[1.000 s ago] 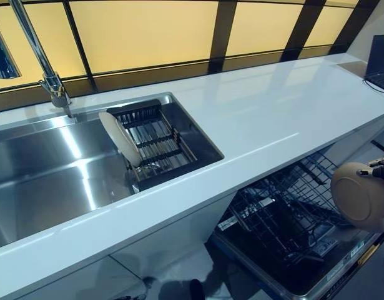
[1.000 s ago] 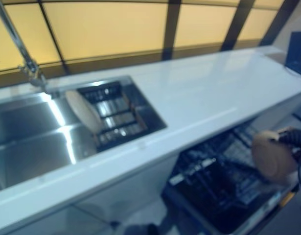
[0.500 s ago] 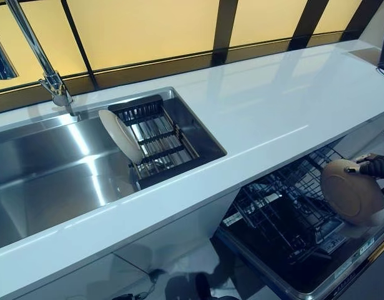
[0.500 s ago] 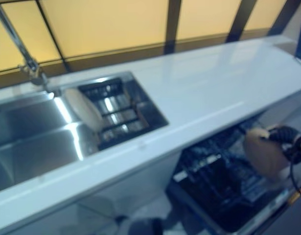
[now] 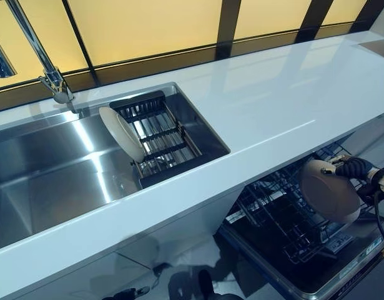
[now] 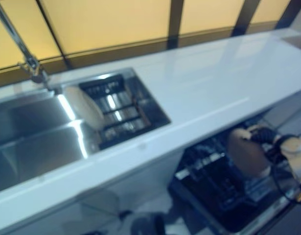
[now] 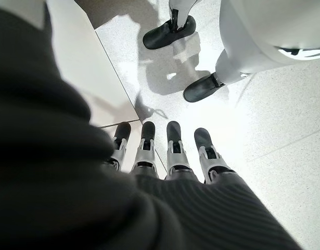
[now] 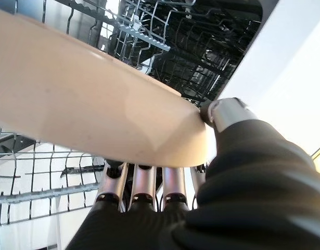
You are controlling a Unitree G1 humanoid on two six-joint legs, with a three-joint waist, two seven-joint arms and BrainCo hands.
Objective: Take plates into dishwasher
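Below a white counter [image 5: 273, 106], a tan plate [image 5: 329, 192] is pinched in the right hand [image 5: 353, 167] above the open dishwasher's rack [image 5: 285, 212], unplaced, while a white plate [image 5: 121, 133] waits in the sink [image 5: 48, 181]; the left hand [image 7: 170, 151] hangs relaxed.

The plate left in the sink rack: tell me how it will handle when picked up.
The white plate leans tilted on edge in the sink rack, so a nudge could probably tip it over. It looks rigid and glossy, so likely slippery in the fingers and breakable against the steel sink.
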